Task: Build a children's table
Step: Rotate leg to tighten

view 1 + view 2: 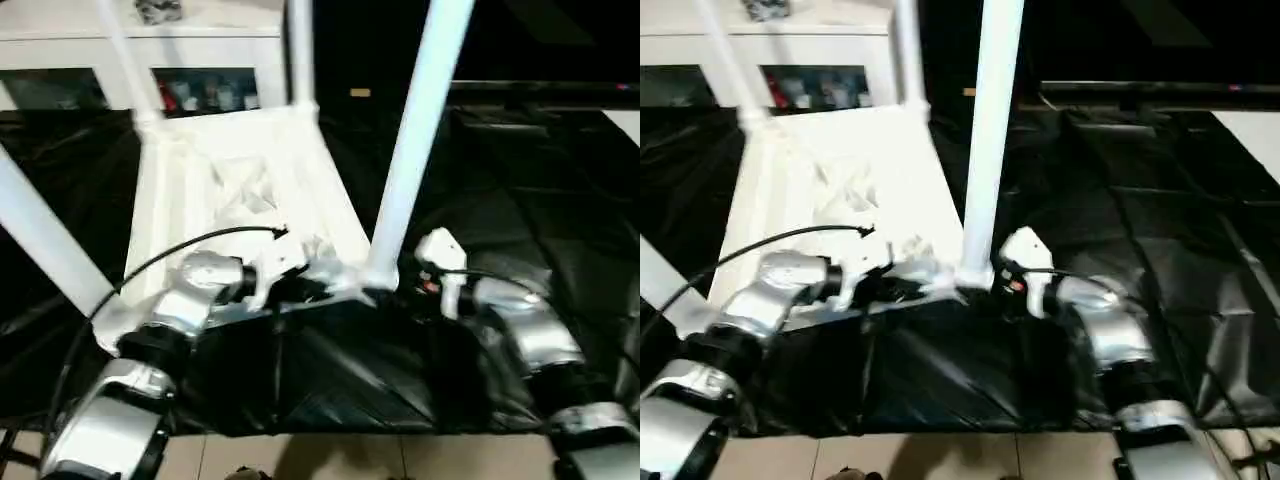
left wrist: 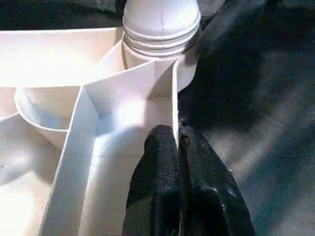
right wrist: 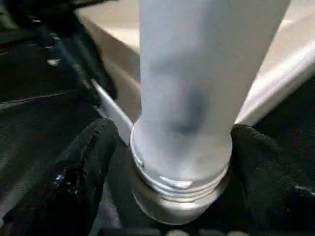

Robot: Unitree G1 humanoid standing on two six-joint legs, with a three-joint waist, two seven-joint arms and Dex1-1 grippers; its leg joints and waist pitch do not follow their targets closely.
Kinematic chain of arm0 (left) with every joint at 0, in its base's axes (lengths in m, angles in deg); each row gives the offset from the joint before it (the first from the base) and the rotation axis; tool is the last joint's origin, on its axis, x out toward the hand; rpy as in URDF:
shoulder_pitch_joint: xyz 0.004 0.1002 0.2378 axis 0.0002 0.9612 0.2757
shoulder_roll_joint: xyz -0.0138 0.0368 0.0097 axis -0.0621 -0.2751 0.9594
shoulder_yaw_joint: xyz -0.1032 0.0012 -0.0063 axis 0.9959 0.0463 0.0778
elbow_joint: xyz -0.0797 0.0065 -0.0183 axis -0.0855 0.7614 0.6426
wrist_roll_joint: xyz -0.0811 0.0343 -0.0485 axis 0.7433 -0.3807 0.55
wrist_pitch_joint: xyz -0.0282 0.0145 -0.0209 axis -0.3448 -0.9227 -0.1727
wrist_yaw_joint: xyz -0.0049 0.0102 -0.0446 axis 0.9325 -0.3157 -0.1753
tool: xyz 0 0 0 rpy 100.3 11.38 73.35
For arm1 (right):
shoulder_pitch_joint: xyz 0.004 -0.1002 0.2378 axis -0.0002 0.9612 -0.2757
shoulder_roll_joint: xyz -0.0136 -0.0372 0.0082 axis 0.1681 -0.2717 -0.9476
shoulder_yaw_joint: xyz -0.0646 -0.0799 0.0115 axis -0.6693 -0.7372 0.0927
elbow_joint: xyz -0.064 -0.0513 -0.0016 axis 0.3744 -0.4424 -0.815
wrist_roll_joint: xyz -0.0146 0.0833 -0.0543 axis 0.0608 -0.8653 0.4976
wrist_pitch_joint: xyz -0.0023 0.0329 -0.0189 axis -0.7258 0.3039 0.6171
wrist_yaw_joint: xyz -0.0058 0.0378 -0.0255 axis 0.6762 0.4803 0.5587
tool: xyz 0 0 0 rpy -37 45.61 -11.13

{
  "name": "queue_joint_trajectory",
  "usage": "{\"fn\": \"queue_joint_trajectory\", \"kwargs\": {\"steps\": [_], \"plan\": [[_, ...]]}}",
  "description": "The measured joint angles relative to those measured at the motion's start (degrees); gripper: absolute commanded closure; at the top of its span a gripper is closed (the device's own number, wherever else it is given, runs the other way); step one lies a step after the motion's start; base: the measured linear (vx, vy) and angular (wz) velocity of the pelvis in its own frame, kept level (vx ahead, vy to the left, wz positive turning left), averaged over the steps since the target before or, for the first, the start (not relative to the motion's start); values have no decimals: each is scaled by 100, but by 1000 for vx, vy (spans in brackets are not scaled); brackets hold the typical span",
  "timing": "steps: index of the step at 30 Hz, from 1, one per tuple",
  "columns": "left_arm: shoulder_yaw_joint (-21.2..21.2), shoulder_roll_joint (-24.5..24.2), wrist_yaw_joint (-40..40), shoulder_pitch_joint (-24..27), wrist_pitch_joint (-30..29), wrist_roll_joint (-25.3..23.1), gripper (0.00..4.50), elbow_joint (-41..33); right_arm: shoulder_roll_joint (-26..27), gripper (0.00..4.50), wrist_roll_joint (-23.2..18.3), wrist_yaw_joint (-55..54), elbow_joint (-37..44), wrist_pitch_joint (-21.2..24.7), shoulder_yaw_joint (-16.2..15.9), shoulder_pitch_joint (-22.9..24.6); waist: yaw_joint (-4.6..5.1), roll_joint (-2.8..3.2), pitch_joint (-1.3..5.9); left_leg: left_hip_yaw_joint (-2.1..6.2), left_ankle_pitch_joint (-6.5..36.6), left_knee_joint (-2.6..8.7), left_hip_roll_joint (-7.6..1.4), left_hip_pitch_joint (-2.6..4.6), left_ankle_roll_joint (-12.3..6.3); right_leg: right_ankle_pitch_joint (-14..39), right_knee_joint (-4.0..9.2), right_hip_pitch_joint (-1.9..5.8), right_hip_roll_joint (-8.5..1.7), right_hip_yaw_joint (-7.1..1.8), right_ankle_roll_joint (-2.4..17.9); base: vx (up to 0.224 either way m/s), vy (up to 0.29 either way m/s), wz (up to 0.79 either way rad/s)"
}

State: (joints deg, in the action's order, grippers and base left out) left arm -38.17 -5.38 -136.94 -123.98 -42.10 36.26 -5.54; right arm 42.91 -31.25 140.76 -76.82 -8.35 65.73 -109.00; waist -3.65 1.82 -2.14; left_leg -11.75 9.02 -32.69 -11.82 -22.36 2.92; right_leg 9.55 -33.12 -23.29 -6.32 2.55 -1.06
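Left wrist view: left gripper jaws clamp tabletop rib; right gripper jaws straddle leg, spread

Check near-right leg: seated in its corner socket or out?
In. The leg stands upright from the tabletop corner; its ribbed base sits in the socket.

We see dim surroundings with the white tabletop blown out by overhead glare, its ribs barely readable. Both eye views are soft with motion blur, worst on the legs and the cabinet behind. The black sheet throws streaky highlights. Wrist views are sharper; the near leg looks greyish, shaded.
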Motion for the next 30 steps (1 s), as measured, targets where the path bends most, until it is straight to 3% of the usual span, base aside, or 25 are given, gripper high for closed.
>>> {"fn": "queue_joint_trajectory", "kwargs": {"steps": [9, 19, 30], "plan": [[-53, -49, -455, 8, 159, 76, 450, 92, -41, 64, 197, 277, -13, -173, -257, -20, -45, 1, 0, -4, -1, 0, -1, 1, 2, -2, -7, 3, -1, -5, 2, 0, 0, 0], [-55, -48, -488, -8, 290, 76, 450, 177, -60, 155, 199, 312, -73, -177, -256, -76, -68, 2, 1, -5, -1, 0, -1, 4, 1, -2, -8, 3, -1, -4, 2, 0, 0, 0], [-61, -38, -337, -13, 298, 46, 450, 217, 47, 180, 188, 59, -37, -186, -174, 34, -75, 2, 1, -5, -1, 0, -3, 20, 2, -2, -13, 14, 1, -6, 2, 0, 0, 0]]}}
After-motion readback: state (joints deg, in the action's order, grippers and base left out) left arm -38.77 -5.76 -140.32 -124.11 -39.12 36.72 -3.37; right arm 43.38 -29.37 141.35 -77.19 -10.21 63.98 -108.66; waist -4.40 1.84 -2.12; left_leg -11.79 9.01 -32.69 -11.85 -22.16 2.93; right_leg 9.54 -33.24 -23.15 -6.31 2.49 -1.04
